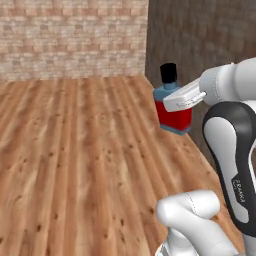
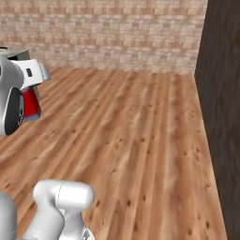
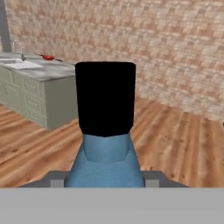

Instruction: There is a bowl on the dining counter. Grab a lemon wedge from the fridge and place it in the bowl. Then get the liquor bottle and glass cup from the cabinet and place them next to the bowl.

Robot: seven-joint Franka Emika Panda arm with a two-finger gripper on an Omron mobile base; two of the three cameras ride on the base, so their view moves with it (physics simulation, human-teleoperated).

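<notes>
Liquor bottle hangs in the air over the wood floor, left base view, gripper clamped on its body. Right base view: red body edge behind the arm. Hand view: black cap close up, counter far left with a sink.

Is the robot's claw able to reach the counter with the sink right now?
Probably not yet. The claw holds the liquor bottle, and in the hand view the dining counter sits well off across bare wooden floor.
</notes>
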